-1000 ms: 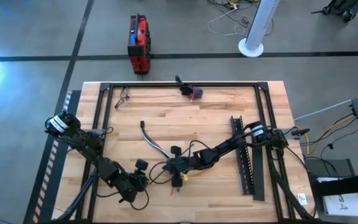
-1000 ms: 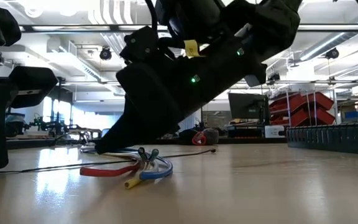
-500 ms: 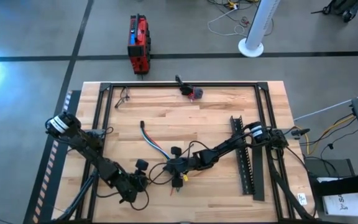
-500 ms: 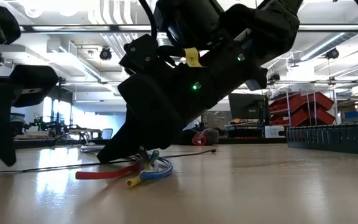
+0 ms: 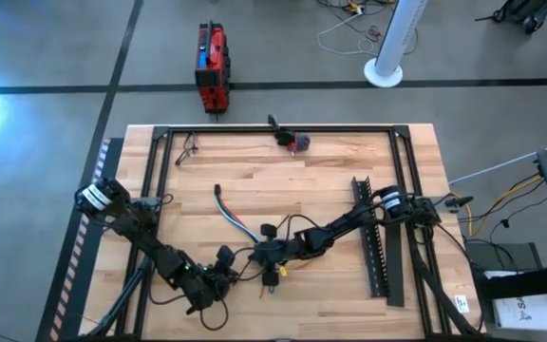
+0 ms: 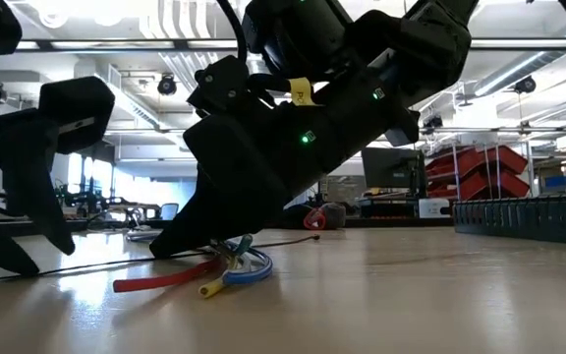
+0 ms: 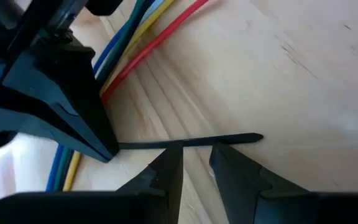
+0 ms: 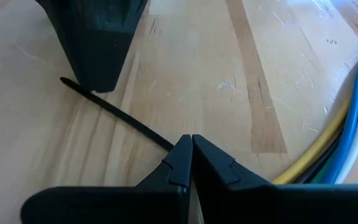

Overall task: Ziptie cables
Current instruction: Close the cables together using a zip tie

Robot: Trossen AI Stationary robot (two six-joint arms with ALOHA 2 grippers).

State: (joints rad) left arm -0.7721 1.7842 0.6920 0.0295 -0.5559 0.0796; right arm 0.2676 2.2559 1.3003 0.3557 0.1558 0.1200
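Note:
The cables (image 5: 235, 217), thin blue, green, yellow and red wires, lie in a bundle on the wooden table, their near ends (image 6: 234, 273) by my right gripper. My right gripper (image 5: 257, 255) is shut on a thin black zip tie (image 7: 216, 140) that runs flat over the wood toward my left gripper. My left gripper (image 7: 196, 152) stands low beside it, at the table's near left. It is open by a narrow gap, with its fingertips right over the strip near the strip's free end (image 8: 64, 81). My right gripper pinches the zip tie's end nearest the cables (image 8: 166, 144) between its two shut fingers. The fingers slant down from the table's right and the strip runs straight out of them. The rest of the strip lies on the wood. My left gripper's fingertips (image 7: 173, 152) meet the strip in the picture, but I cannot tell whether they touch it.
A long black toothed rail (image 5: 373, 237) lies at the table's right, under the right arm. A small grey and red object (image 5: 294, 142) sits at the far edge. A black frame (image 5: 160, 161) borders the table. Bare wood lies between the cables and the rail.
My left gripper has sunk toward the table and gone right, toward my right gripper and the zip tie, rolling about its own axis as it went. My right gripper has sunk slightly toward the table, shut on the strip.

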